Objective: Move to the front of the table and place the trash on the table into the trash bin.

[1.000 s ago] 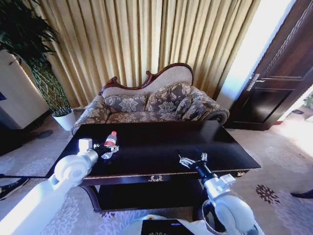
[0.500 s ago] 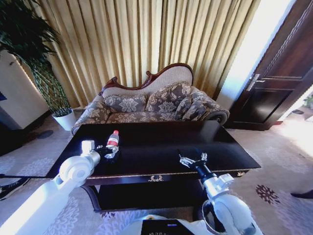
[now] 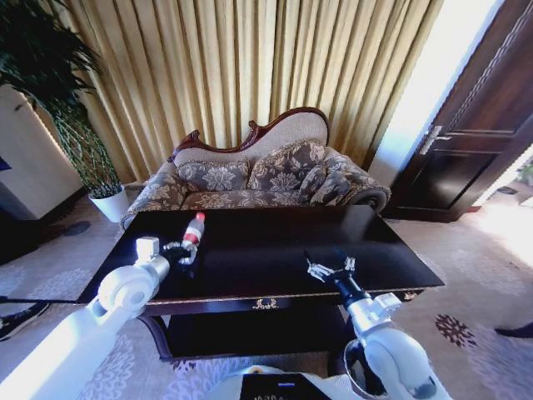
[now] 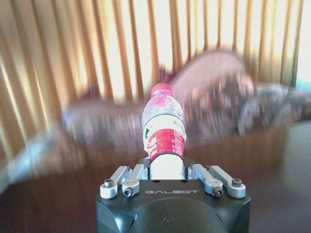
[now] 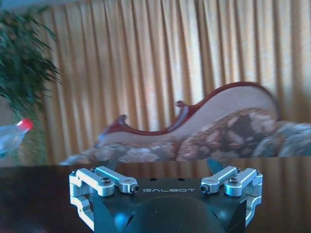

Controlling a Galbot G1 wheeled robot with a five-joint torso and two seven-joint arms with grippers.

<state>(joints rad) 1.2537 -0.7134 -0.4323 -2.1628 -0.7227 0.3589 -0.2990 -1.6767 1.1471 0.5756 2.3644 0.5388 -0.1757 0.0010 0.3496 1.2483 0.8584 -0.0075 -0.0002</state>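
The clear bottle (image 3: pixel 193 227) with red cap and red-white label hangs tilted just above the left part of the dark glossy table (image 3: pixel 275 250). My left gripper (image 3: pixel 183 248) is shut on its base. In the left wrist view the bottle (image 4: pixel 164 127) sticks out from between the closed fingers of my left gripper (image 4: pixel 164 167). My right gripper (image 3: pixel 331 271) hovers open over the table's front right, holding nothing. The right wrist view shows the bottle (image 5: pixel 11 136) far off beside my open right gripper (image 5: pixel 165 182). A dark round trash bin (image 3: pixel 353 370) peeks out beside my right arm, below the table front.
A patterned sofa (image 3: pixel 266 175) stands close behind the table, with gold curtains (image 3: pixel 250 67) behind it. A white plant pot (image 3: pixel 110 202) sits on the floor at the far left. A dark door (image 3: pixel 475 142) is at the right. Patterned carpet surrounds the table.
My left gripper has closed on the bottle and raised it off the table, tipping it away from me. The right gripper has hardly moved.
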